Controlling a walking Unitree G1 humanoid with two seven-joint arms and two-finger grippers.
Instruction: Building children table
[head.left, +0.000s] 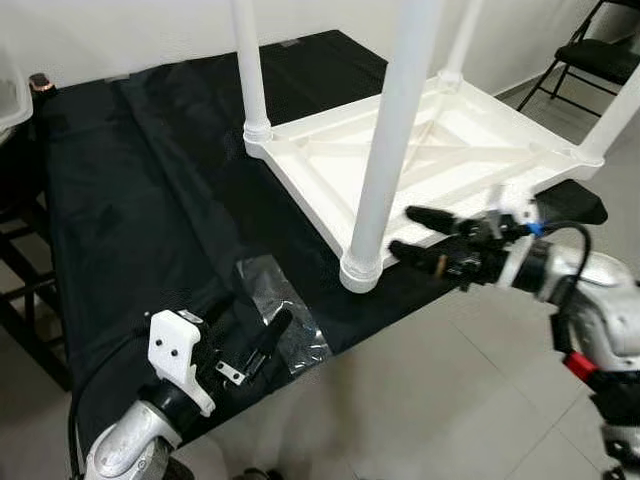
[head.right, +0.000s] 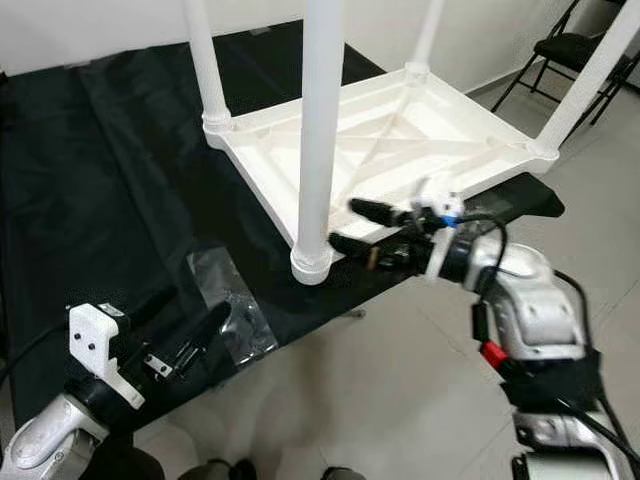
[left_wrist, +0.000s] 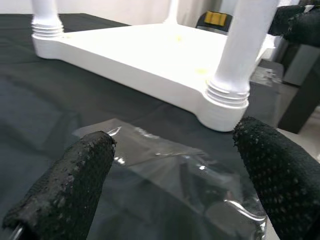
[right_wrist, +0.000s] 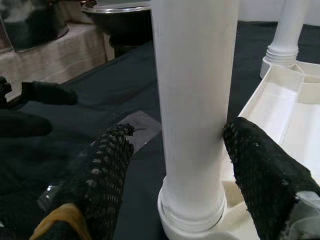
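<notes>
A black cloth (head.left: 150, 200) (creased in long folds) covers the surface from the far wall to its near edge. The wall (head.left: 130, 35) behind is plain white. Pale grey floor tiles (head.left: 420, 400) spread near and to the right, evenly lit. A black folding chair (head.left: 590, 60) stands far right. At far left a dark shelf frame (head.left: 20, 290) stands beside the surface.

1. The upside-down children table (head.left: 430, 150) is white moulded plastic, smooth with a soft sheen, and so is the leg (right_wrist: 195, 100) just ahead of the right gripper (head.left: 412, 233) fingers.
2. Black cloth (head.left: 150, 180) under it looks matt and a bit creased.
3. Just ahead of the left gripper (head.left: 250, 330) lies a clear plastic bag (left_wrist: 165, 160), glossy and crinkly.
4. Finger pads (left_wrist: 75, 175) are black, rough and pebbled.
5. Arms are brushed silver metal.
6. Floor (head.left: 420, 400) looks like smooth pale tile.
</notes>
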